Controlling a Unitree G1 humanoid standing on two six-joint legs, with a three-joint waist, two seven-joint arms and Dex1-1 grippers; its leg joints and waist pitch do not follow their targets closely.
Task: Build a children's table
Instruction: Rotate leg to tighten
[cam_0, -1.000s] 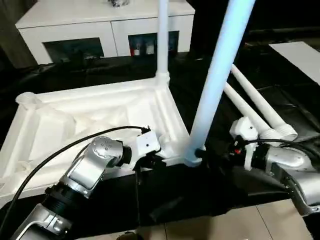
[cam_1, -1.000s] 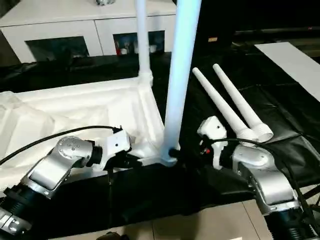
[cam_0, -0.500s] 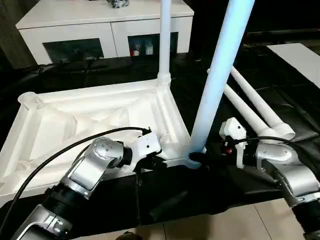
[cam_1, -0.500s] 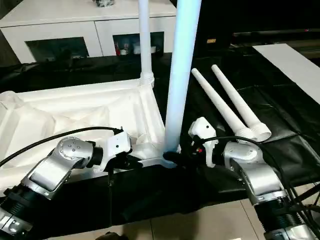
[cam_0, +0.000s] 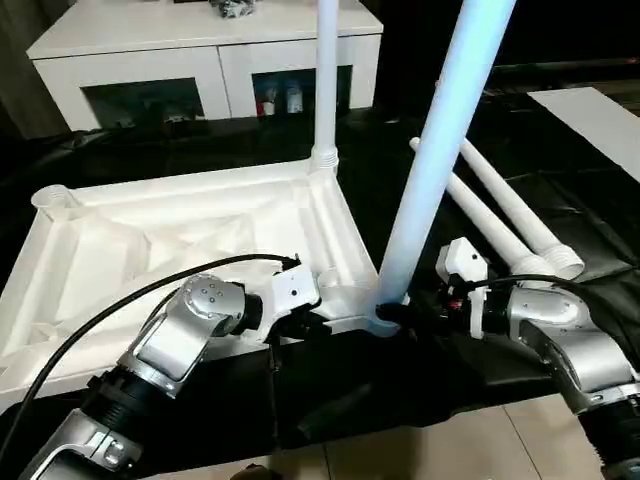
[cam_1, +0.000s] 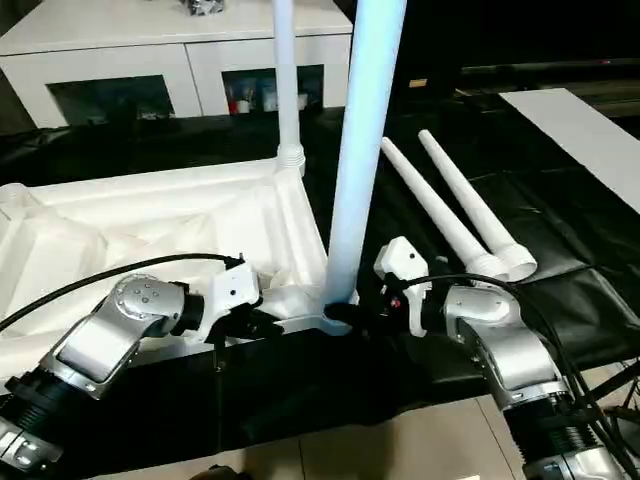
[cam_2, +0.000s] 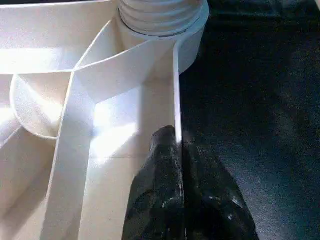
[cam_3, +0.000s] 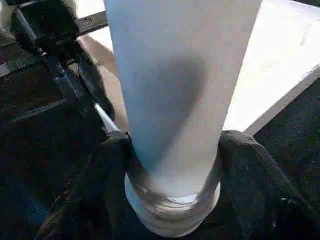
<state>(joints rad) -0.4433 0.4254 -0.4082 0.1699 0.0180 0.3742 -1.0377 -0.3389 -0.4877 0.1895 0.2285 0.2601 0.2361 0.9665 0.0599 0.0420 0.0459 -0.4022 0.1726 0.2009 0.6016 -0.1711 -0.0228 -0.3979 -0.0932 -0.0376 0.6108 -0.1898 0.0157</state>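
The white tabletop (cam_0: 180, 215) lies upside down, ribbed underside up, on a black cover. One leg (cam_0: 326, 80) stands in the far right corner socket. A second leg (cam_0: 440, 150) stands in the near right corner socket (cam_0: 385, 318). Two more legs (cam_0: 505, 215) lie loose on the cover to the right. My left gripper (cam_2: 178, 137) is shut on the thin near rim wall of the tabletop, close to that near socket. My right gripper (cam_3: 172, 145) is at the base of the near leg, one black finger pressed against each side of it.
A white cabinet with glass doors (cam_0: 200, 50) stands behind the tabletop. A flat white board (cam_0: 595, 115) lies at the far right. The black cover (cam_0: 560, 180) ends near me at a tiled floor (cam_0: 480, 445). A black cable (cam_0: 120, 310) loops over my left forearm.
My right gripper has moved left to the base of the near leg, and its fingers have closed in around it. The left gripper has stayed on the rim.
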